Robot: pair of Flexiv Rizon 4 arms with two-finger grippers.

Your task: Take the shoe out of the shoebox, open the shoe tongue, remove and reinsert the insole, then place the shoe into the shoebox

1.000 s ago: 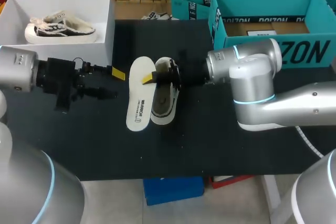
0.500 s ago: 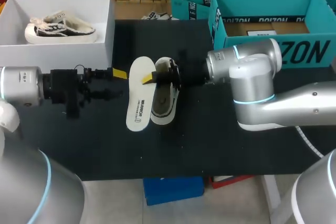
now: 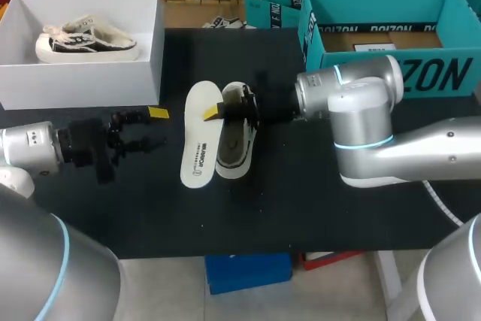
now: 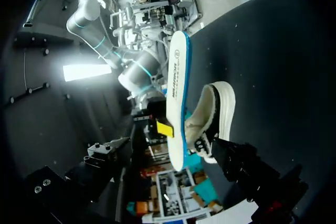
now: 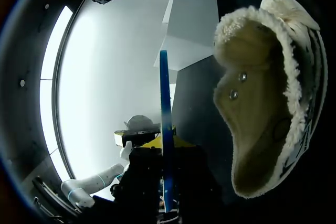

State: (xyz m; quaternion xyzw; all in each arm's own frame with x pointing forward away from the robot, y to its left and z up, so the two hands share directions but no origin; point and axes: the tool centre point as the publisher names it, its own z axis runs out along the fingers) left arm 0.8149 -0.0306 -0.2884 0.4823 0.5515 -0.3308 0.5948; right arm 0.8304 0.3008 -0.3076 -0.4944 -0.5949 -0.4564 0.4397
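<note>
A: Claws, quick?

B: The right gripper (image 3: 216, 113) is pinching the insole (image 3: 200, 140) at its far end. The left gripper (image 3: 154, 127) is spread and holds nothing, left of the insole and apart from it.

A: Task things?

B: The insole is held up over the table (image 3: 301, 208). The shoe (image 3: 237, 139) lies just right of it, not touching, mid-table.

A: Step?

B: Reinsertion, I'd say. Feed one end into the fleecy mouth at a low angle. The left gripper should pin the shoe or it will likely skid.

A: Room?

B: The white shoebox (image 3: 83, 84) is at far left, close to the left arm. The teal box (image 3: 391, 73) is at far right. The near side looks freest, but mind the table's near edge.
</note>
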